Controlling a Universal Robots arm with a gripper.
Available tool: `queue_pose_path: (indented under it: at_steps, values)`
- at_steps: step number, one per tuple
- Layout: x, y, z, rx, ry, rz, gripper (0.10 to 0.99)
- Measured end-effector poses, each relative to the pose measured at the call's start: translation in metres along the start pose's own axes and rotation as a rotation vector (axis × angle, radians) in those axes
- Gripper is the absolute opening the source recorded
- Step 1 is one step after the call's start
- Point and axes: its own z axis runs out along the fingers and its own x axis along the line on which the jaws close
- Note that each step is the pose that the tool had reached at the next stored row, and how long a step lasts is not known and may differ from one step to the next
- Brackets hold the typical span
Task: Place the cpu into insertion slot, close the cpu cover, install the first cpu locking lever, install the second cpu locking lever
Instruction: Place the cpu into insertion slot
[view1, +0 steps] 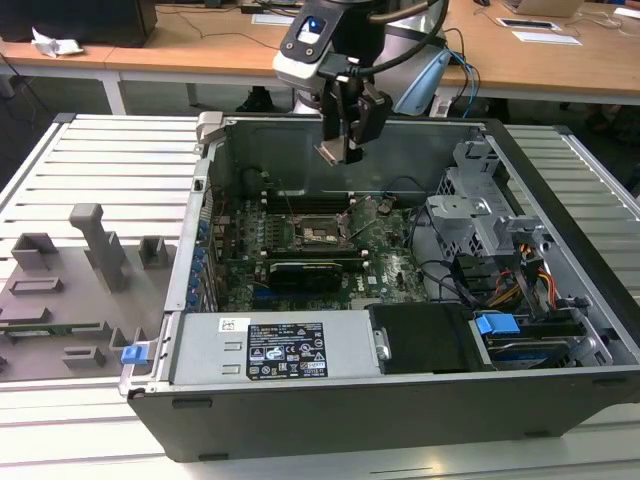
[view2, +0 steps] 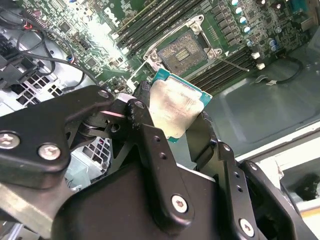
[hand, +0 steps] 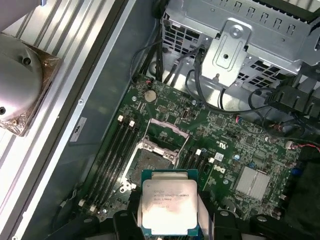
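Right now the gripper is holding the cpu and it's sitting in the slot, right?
Not quite. The gripper does hold the cpu, but the cpu is up in the air above the board, not in the slot, which is bare. The second wrist view shows this.

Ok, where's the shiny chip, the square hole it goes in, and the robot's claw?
cpu (hand: 168, 202), first wrist view, on its silvery metal top.
insertion slot (view2: 183, 50), second wrist view, on its dark pin-field centre.
gripper (view1: 348, 142), exterior view, midway between its fingertips.
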Motion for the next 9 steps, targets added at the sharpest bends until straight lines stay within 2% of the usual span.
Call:
queue_pose_path:
  at_steps: [7, 8, 9]
  values:
    - [0.0, 0.0, 0.0001, -0.002, -0.0076, 0.085, 0.529]
    - [0.0, 0.0, 0.0003, -0.003, -0.012, 0.135, 0.529]
    - [0.0, 0.0, 0.0003, -0.003, -0.0138, 0.154, 0.529]
